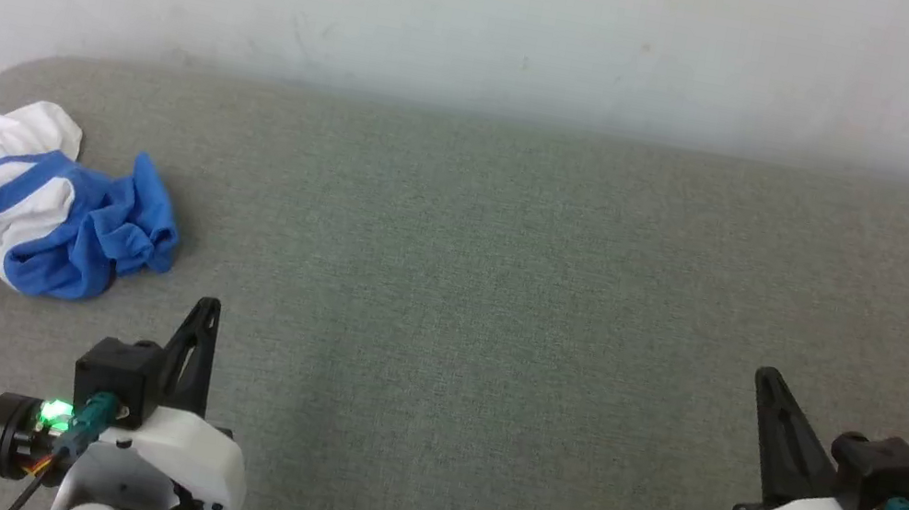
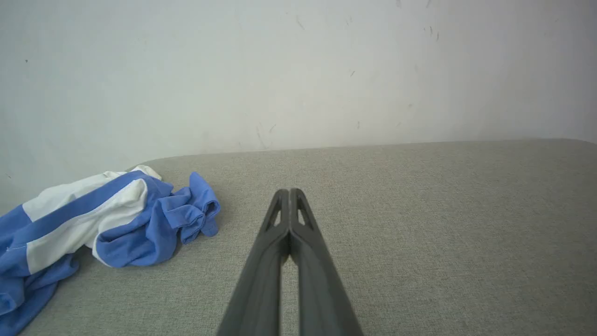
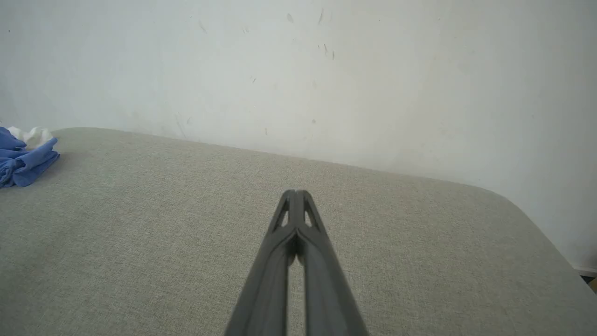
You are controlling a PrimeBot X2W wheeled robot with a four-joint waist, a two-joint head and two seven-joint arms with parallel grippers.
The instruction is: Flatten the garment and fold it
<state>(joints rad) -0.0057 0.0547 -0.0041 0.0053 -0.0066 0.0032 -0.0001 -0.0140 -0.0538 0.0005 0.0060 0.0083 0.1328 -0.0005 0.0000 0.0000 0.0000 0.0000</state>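
The left gripper (image 1: 210, 307) has its two long dark fingers pressed together at the tips; it holds nothing and is clear of the cloth. The left wrist view confirms this, showing the left gripper (image 2: 289, 192) with its tips meeting and only a thin slit lower down. The right gripper (image 1: 766, 375) is likewise closed and empty, and in its own wrist view the right gripper (image 3: 295, 193) shows the tips joined. Both grippers sit over a grey-green, fabric-covered table with rounded corners (image 1: 502, 301), which stands against a scuffed white wall (image 1: 496, 19). The garment, a thin royal-blue and white cloth shirt (image 1: 5, 204), lies crumpled in a heap on the left side of the table, ahead of and to the left of the left gripper and well apart from the right one. Nothing stands between either gripper and the heap. The left wrist view shows the garment (image 2: 107, 219) with a blue band crossing a white panel and a bunched blue fold nearest the fingers. In the right wrist view, a small blue and white portion of the garment (image 3: 23, 158) appears at the left edge, along with the table's rounded far right corner. The head view shows green indicator lights (image 1: 53, 411) on both wrists.
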